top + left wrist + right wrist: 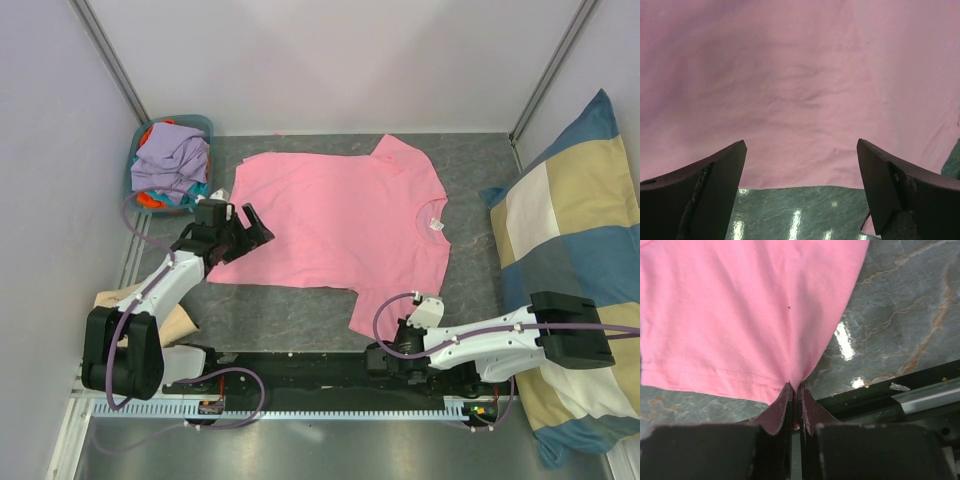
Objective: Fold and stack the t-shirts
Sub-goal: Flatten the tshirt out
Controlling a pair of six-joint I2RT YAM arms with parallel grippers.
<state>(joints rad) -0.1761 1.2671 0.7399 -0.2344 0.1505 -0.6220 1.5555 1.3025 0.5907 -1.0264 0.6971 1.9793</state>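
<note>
Grey table (300, 312), pink t-shirt (330, 220) between basket (203, 124) and cushion (570, 230)

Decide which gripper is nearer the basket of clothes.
Left. The left gripper, open, is at the shirt hem, close to the basket; the right gripper, shut on the shirt's sleeve, is far off at the near edge.

Pink t-shirt (330, 215) spread flat mid-table, mostly smooth. Collar with white neck label (436, 226) at 3 o'clock, bottom hem at 9, sleeves at 12 and 6. Corner of the 6 o'clock sleeve pinched in right gripper (795, 390). Lavender tee (170, 160) crumpled over orange tee (148, 200), heaped in basket (200, 125) at 10 o'clock.
</note>
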